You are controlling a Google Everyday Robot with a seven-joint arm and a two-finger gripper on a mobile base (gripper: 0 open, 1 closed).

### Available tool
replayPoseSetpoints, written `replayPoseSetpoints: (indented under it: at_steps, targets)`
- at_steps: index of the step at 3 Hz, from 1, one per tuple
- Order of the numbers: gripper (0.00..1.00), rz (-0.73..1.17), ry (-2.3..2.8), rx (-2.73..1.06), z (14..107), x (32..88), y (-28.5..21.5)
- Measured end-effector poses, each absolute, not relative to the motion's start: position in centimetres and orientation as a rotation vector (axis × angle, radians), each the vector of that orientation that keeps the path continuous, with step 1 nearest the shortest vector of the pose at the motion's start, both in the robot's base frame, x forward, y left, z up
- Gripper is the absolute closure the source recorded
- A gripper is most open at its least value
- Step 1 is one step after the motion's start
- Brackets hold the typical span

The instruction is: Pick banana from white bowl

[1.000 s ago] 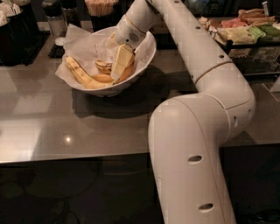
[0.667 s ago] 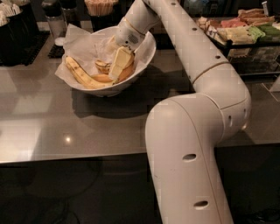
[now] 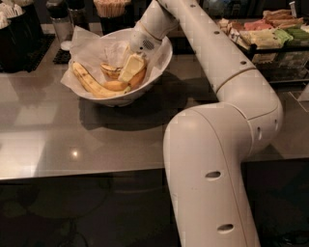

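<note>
The white bowl, lined with crumpled white paper, stands on the grey counter at the upper left. Inside it, the curved brown-speckled banana lies in the middle. A longer, straighter banana lies along the left side. A smoother orange-yellow banana lies to the right. My gripper reaches down into the bowl from the right. It sits just right of the speckled banana and over the orange-yellow one, hiding part of each.
My big white arm fills the right and front of the view. Dark containers, a shaker and a cup of sticks stand behind the bowl. A rack of packaged food stands at the back right.
My arm's lower link has hardly shifted. The gripper stays down in the bowl among the bananas, nearly where it was.
</note>
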State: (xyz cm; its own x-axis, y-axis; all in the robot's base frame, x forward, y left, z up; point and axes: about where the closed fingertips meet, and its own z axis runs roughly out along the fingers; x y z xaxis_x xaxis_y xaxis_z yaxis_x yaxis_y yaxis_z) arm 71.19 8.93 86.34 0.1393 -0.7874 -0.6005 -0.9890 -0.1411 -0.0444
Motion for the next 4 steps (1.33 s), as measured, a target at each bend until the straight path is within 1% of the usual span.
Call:
replayPoseSetpoints:
  at_steps: [1,2,3,4]
  targets:
    - [0.88,0.607,1.689,-1.971,86.8,71.4,8.9]
    - [1.00,0.589,1.624,-1.962,89.4,70.4,8.7]
    - [1.00,0.624,1.490,-1.920,92.5,68.4,7.8]
    - [1.00,0.629,1.406,-1.843,95.3,65.2,5.8]
